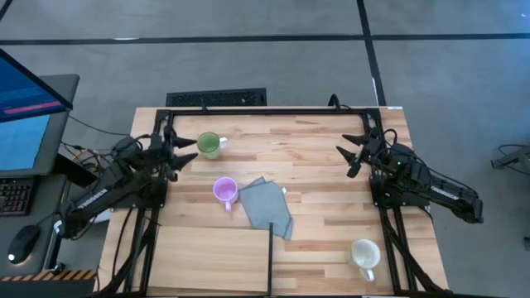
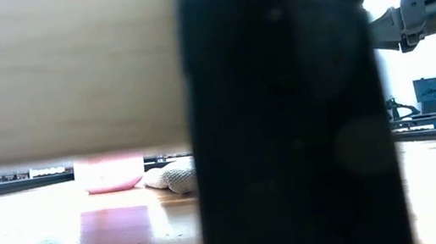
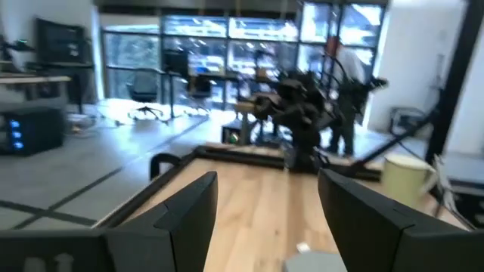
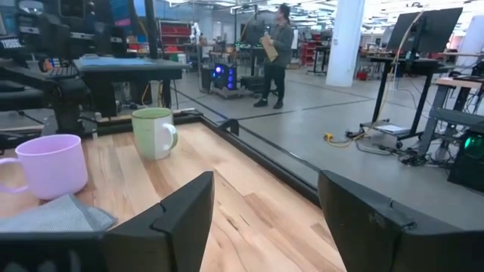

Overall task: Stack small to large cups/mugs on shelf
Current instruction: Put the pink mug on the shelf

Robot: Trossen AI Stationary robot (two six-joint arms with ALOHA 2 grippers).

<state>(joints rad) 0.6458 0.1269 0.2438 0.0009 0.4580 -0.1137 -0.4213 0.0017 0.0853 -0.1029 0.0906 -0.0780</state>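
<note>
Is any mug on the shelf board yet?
No: the green mug, purple mug and cream mug all sit on the striped tabletop.

left gripper fingers apart, right gripper likewise

Green mug and purple mug stand apart beyond spread fingers.

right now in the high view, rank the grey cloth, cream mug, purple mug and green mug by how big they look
1. grey cloth, clearly largest
2. cream mug, slightly bigger than the other mugs
3. green mug and purple mug look alike, so no ranking between them
</note>
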